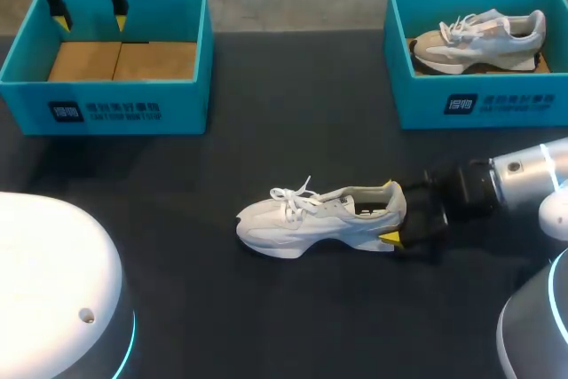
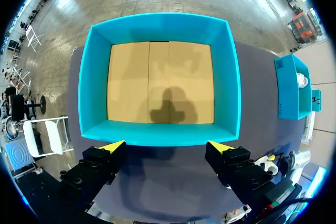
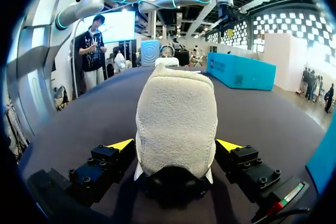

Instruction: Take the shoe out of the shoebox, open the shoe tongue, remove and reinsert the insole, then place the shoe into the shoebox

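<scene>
shoe (image 1: pixel 311 219) on the dark table (image 1: pixel 266 130), heel at the right gripper (image 1: pixel 390 212).
the heel sits right in the right gripper, but i cannot tell if it is squeezed. the left gripper (image 1: pixel 90 19) is spread wide and holds nothing, with the blue shoebox (image 1: pixel 106 108) just under it.

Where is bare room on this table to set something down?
Free: the tabletop between the left shoebox and the right shoebox; the stretch between the white shoe and the left shoebox; the left shoebox's empty floor, under the left end effector. Crowded: the shoe's heel, at the right end effector.
</scene>
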